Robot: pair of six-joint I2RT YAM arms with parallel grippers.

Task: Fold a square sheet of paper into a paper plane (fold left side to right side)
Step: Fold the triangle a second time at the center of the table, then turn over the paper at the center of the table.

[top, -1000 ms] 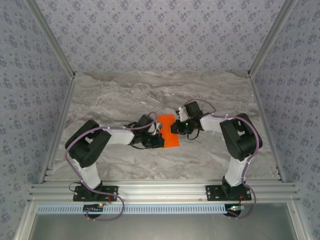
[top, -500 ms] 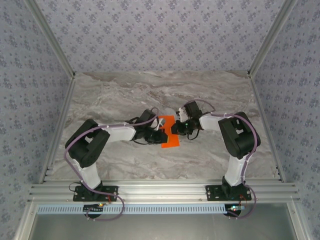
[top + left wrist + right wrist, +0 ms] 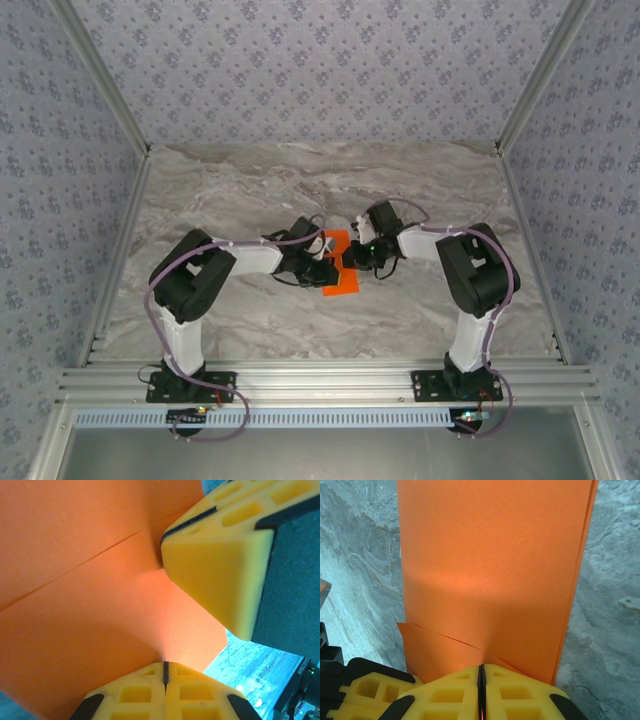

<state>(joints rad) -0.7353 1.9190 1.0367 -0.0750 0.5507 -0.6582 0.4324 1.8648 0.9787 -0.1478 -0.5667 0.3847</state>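
The square sheet of paper (image 3: 342, 282) lies at the middle of the bench (image 3: 240, 200), between the two grippers. In the right wrist view it reads as a tall orange strip with a doubled edge down its right side and a loose layer's edge showing at lower left, so it looks partly folded. The left gripper (image 3: 326, 262) meets it from the left of the top frame. Its fingers (image 3: 135, 697) are pressed together at the bottom of the left wrist view, with the paper running into their seam, seemingly pinching a raised layer. The right gripper (image 3: 351, 257) meets it from the right, fingers (image 3: 445, 695) pressed together at the sheet's near edge; whether they nip it or merely pin it down I cannot tell. To fold cleanly, I judge the right fingers should serve as the fixed anchor while the left carries its layer over in a low arc toward the right edge. The edges should be matched before any pressing. Tugging would likely slide or buckle such thin paper, and the two grippers sit close enough to bump.
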